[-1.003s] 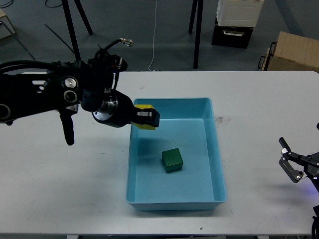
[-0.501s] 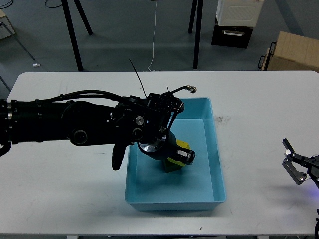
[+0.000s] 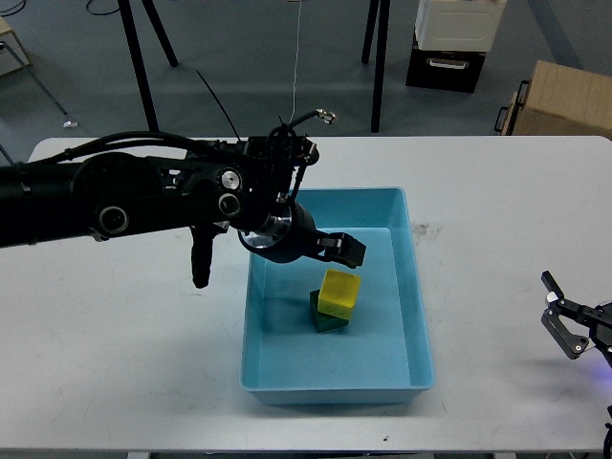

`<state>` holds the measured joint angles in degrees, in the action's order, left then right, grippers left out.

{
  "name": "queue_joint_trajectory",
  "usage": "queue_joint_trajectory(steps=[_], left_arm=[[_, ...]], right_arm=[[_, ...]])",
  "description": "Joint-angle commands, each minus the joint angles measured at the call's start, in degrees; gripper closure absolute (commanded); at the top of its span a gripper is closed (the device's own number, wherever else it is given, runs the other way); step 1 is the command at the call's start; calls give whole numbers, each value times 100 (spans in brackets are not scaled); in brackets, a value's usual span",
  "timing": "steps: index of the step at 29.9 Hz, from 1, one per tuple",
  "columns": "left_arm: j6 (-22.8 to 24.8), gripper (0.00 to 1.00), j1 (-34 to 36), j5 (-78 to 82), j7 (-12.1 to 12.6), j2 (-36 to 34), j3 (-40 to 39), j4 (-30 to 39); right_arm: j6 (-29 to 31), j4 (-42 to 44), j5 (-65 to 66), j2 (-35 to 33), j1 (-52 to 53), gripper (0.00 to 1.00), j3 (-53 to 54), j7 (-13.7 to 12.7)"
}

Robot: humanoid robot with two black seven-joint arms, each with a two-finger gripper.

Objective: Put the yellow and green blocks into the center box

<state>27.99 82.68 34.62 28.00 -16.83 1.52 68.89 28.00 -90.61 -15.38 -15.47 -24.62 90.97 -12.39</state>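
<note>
The yellow block lies inside the light blue tray, leaning on top of the dark green block, which is mostly hidden under it. My left gripper hovers just above and behind the yellow block, apart from it, with its jaws open and empty. My right gripper is raised over the right edge of the white table, open and empty, far from the tray.
A brown wooden cabinet stands on the floor beyond the table's far right corner. Black stand legs and a white and black case stand behind the table. My left arm spans the table's left half.
My left gripper carried the yellow block down into the tray onto the green block, let it go, and has risen up and back. The right gripper has barely moved.
</note>
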Motion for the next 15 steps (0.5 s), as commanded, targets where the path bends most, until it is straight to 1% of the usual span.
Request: queue_joint_trajectory(steps=[1, 3, 5, 7, 9, 12, 14, 15], left_arm=[[1, 0, -673, 45, 0, -171, -1939, -182], [1, 0, -1007, 54, 0, -154, -2951, -401], [1, 0, -1201, 36, 0, -101, -3970, -630], [1, 0, -1368, 10, 0, -22, -4928, -666], [1, 0, -1666, -8, 0, -66, -5633, -657], [1, 0, -2386, -174, 0, -22, -6907, -561], [1, 0, -3027, -577, 0, 109, -7846, -421], [1, 0, -3387, -770, 0, 284, -8329, -246]], right_arm=[[0, 26, 9, -18, 97, 0, -17, 8], [0, 44, 26, -18, 238, 0, -35, 8], [0, 53, 44, -27, 370, 0, -35, 17], [0, 53, 35, -27, 414, 0, -9, 26], [0, 53, 35, -35, 467, 0, 35, 26], [0, 97, 35, -44, 528, 0, 114, 26], [0, 53, 26, -62, 529, 0, 158, 26], [0, 44, 26, -62, 528, 0, 167, 35]])
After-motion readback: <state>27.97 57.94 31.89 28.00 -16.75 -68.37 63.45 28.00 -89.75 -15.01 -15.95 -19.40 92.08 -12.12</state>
